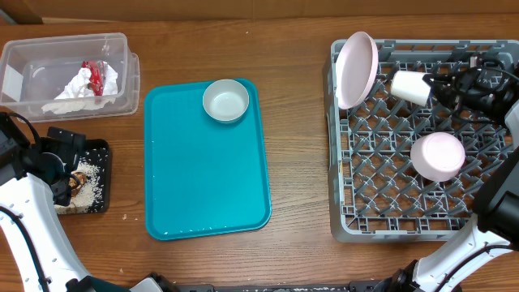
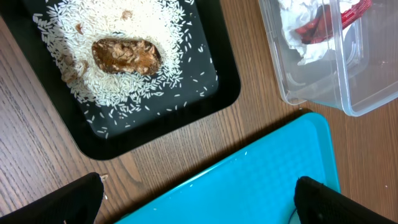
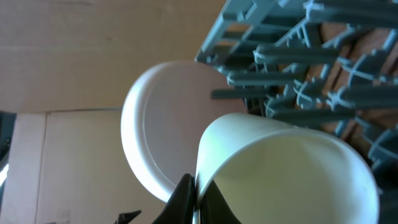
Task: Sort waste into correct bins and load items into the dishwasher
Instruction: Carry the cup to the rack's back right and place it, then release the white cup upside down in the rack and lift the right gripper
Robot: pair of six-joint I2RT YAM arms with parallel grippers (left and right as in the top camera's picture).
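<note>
Left gripper (image 2: 199,191): your fingers stand wide apart with nothing between them. They are over the black tray.
Black tray (image 2: 219,102): it lies flat on the wood below those fingers, toward the finger at the frame's left.
Rice (image 2: 124,84): it is spread in a patch inside the black tray, with loose grains trailing toward the rim nearest your fingertips.
Brown lump (image 2: 127,56): it sits in the middle of the rice, farther from your fingertips than the loose grains.
Clear tub (image 2: 323,93): it is ahead of your other finger, just beside the teal tray's corner and apart from the black tray.
Napkin (image 2: 298,31): it is crumpled inside the clear tub.
Wrapper (image 2: 320,22): red and white, it lies against the napkin in the tub. Its print is too small for you to read.
Right gripper (image 3: 196,198): your fingers are pinched on the wall of the cup (image 3: 292,168).
Cup position: it is tipped on its side over the dish rack (image 1: 381,211), with its mouth toward your wrist camera. You cannot tell whether it touches the pegs.
Plate (image 3: 158,124): it is just beyond the cup from your fingertips, standing on edge at the rack's corner.
Small bowl (image 1: 438,156): it is upside down in the rack, off to one side of your right fingers.
Grey-rimmed bowl (image 1: 225,100): it stands upright on the teal tray, well apart from both grippers.
</note>
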